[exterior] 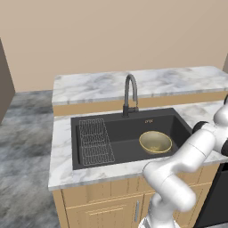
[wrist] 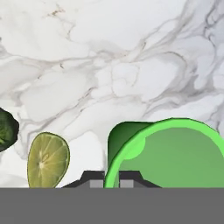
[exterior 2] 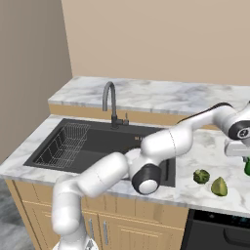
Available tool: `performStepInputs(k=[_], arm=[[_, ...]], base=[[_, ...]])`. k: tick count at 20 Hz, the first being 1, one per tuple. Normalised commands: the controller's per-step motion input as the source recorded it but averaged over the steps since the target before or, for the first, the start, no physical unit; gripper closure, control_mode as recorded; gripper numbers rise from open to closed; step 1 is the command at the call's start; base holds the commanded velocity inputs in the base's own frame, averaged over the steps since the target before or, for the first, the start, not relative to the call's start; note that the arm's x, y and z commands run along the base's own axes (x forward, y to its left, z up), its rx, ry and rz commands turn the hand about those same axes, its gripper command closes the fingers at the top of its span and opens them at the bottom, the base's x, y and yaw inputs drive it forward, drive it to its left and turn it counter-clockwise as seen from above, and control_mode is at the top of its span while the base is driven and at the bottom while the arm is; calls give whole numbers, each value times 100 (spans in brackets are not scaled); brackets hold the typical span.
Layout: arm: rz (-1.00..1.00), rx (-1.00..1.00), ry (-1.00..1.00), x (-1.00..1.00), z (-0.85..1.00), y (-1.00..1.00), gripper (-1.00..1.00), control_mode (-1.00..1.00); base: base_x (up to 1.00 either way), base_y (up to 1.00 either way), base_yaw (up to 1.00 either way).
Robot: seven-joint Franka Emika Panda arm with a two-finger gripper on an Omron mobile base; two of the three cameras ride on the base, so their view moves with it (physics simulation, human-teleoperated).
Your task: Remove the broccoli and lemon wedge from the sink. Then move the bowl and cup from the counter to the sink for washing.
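Note:
The bright green cup [wrist: 175, 153] fills the lower right of the hand view, and my gripper [wrist: 111, 181] is shut on its near rim, one fingertip on either side. In the right base view the gripper [exterior 2: 243, 152] hangs at the far right edge over the counter [exterior 2: 207, 146], with the cup [exterior 2: 247, 167] just under it. The broccoli [exterior 2: 201, 176] and the lemon wedge [exterior 2: 219, 186] lie on the counter close to its left; both also show as broccoli [wrist: 6, 129] and lemon wedge [wrist: 48, 159]. The tan bowl [exterior: 155, 142] sits in the black sink [exterior: 120, 138].
A dark curved faucet [exterior: 130, 93] stands behind the basin, and a wire rack [exterior: 95, 141] lies in its left part. My arm stretches across the sink's right end. A dark appliance front [exterior 2: 219, 229] sits under the counter at the right.

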Motion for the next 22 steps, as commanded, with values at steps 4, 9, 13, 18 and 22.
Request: performStepInputs(k=[4,9,13,18,22], arm=[[0,0,-3,-4,25,36,100,-100],[0,0,-3,-2,14,35,100,-100],[0,0,-5,-5,0,41,100,-100],[0,0,-9,-5,5,40,100,-100],[0,0,-10,-12,6,44,100,-100]], base=[[0,0,0],[0,0,0],[0,0,0],[0,0,0],[0,0,0]])
